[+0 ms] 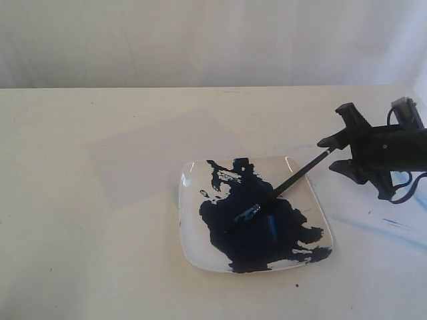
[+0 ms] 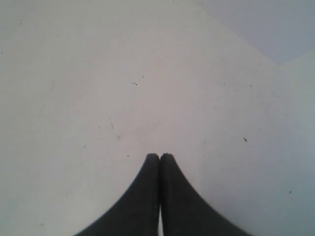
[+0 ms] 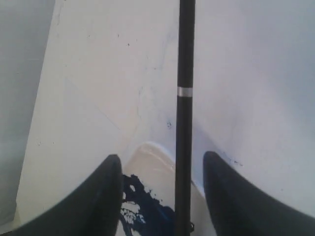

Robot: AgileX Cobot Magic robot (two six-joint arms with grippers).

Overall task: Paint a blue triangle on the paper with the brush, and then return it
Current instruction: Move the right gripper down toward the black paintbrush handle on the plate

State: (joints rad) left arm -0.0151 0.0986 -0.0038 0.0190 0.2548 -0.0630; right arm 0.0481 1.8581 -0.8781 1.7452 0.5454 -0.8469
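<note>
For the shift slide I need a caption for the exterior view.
Right tool open around the brush, whose tip rests in blue paint on the plate; paper alongside.

Bright even light, washed-out whites, faint shadows, soft focus

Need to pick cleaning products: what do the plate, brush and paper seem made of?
Plate: glossy white, likely glazed ceramic or hard plastic, judging by the highlights on its rim.
Brush: smooth black handle, painted wood or plastic; its silver band looks metallic.
Paper: matte, thin, faintly translucent sheet, possibly tracing paper.
</note>
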